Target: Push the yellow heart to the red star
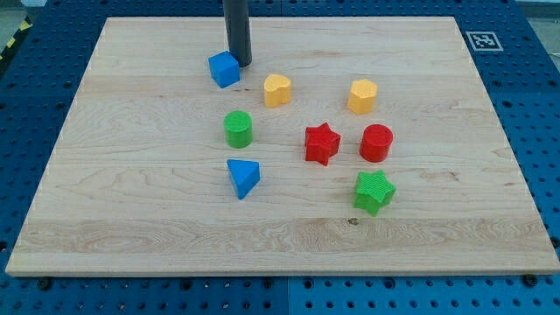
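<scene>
**A:** In the camera view, where does my tip [240,64] sit?

**B:** Far on the board, touching or just beside the blue cube [224,69] on its right. It is a bare rod with nothing to clench or grasp.

**A:** And the yellow heart [277,89]?

**B:** To the right of the tip and slightly nearer. The red star [321,143] lies nearer again and right of the heart (the same diagonal, roughly).

**A:** So I judge the tip must reach the heart's far-left side and push near-right. The yellow hexagon-like block [362,95] stands clear.
</scene>
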`<control>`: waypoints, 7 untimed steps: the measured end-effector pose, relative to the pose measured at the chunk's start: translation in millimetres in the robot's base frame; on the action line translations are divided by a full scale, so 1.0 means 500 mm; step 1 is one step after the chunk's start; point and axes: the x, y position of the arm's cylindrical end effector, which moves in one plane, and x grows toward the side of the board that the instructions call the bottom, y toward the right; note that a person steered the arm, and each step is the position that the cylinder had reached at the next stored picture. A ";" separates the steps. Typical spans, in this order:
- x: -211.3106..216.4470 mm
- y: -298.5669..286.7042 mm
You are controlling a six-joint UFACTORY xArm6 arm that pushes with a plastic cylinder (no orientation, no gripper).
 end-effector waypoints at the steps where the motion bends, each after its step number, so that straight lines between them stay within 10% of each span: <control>1: 0.022 0.020; 7: 0.092 0.072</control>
